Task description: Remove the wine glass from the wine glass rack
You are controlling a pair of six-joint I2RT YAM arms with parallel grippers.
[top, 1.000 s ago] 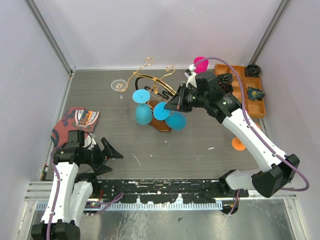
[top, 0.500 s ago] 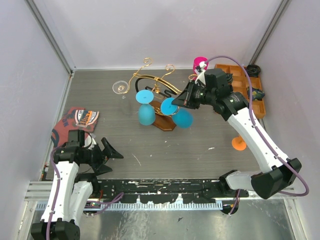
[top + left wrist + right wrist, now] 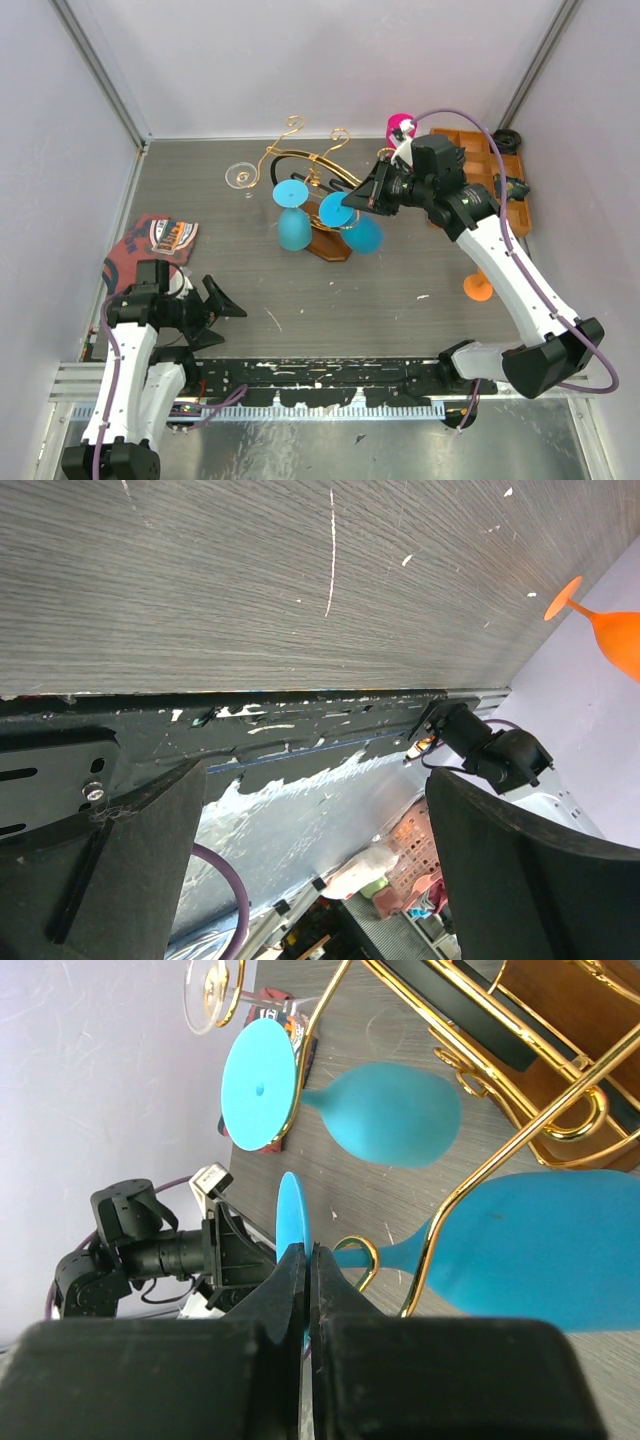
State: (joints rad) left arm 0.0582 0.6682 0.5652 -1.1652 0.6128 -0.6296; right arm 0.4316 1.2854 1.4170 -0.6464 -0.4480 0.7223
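On the far left, the left pincer [image 3: 215,308] sits low over the near edge of the desk [image 3: 330,290]. It is wide open with nothing in it. A red patch [image 3: 152,238] lies just behind it. Further back, a clear glass [image 3: 238,175] shows just left of the wine glass rack [image 3: 312,172]. Two blue glasses hang upside down from the rack's gold wires. The left blue glass [image 3: 291,228] hangs alone. The right one is the wine glass [image 3: 362,236]. Its stem sits in a gold curl. The right pincer [image 3: 352,203] is squeezed tight on the edge of its flat round foot [image 3: 290,1222]. Its bowl hangs just beside the pincer. Further right are a pink glass [image 3: 400,128], an orange tray [image 3: 492,190] and an orange glass [image 3: 477,288].
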